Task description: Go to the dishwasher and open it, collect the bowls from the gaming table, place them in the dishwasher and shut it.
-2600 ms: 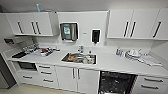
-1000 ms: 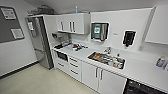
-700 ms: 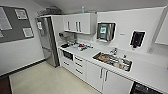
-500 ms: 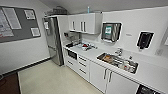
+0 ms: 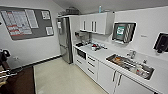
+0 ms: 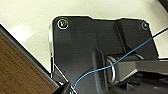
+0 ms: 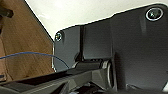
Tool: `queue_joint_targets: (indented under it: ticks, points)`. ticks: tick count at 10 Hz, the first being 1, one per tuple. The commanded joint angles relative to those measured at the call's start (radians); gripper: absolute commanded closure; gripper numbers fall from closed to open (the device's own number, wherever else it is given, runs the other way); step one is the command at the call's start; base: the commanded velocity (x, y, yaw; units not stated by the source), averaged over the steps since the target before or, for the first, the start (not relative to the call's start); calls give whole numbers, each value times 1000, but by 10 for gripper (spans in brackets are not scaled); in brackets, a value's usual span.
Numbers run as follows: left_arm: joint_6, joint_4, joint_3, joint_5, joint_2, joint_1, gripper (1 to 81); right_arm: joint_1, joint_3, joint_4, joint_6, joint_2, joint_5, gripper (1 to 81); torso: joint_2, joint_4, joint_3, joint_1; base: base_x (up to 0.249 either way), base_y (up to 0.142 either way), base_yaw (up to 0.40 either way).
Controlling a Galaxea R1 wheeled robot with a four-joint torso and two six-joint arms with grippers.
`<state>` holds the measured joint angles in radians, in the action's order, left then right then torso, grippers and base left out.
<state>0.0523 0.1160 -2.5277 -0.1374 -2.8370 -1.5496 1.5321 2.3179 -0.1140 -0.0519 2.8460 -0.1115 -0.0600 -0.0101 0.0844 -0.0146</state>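
I face a kitchen corner in the head view. A white counter (image 5: 105,53) with a steel sink (image 5: 130,65) runs along the right wall over white cabinet doors (image 5: 110,77). The dishwasher and the bowls are out of view; the gaming table's edge shows at the left. In both wrist views the pale floor (image 6: 30,22) (image 7: 75,12) lies below the arms, meeting the brown wood-look side of the gaming table.
A tall steel fridge (image 5: 64,40) stands at the far end of the counter. A grey noticeboard (image 5: 25,22) hangs on the left wall. Pale floor (image 5: 62,77) stretches ahead, with the brown gaming table to its left. Dark equipment (image 5: 3,65) sits at the left edge.
The camera has swung left: the counter and sink slid to the right, the fridge and noticeboard came into view, and the dark dishwasher opening passed off the right edge.
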Motion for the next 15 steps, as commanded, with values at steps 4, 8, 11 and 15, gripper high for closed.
queue_joint_targets:
  ticks: [4, 8, 11, 15]
  points:
    - [-5, 1, -2, 42, 14, 33, 10, -43, -11, 17, -3, -6, 53, 10, 0, 0, 0, 0, 0, 0, 302]
    - [-2, 1, -3, 42, 19, 35, 10, -63, -11, 17, -3, -9, 59, 10, 0, 0, 0, 0, 0, 0, 302]
    - [-3, 4, -3, 42, 19, 35, 10, -68, -12, 17, -3, -11, 73, 10, 0, 0, 0, 0, 0, 0, 302]
    - [-3, 7, -3, 44, 19, 35, 10, -54, -11, 17, -3, -6, 78, 10, 0, 0, 0, 0, 0, 0, 302]
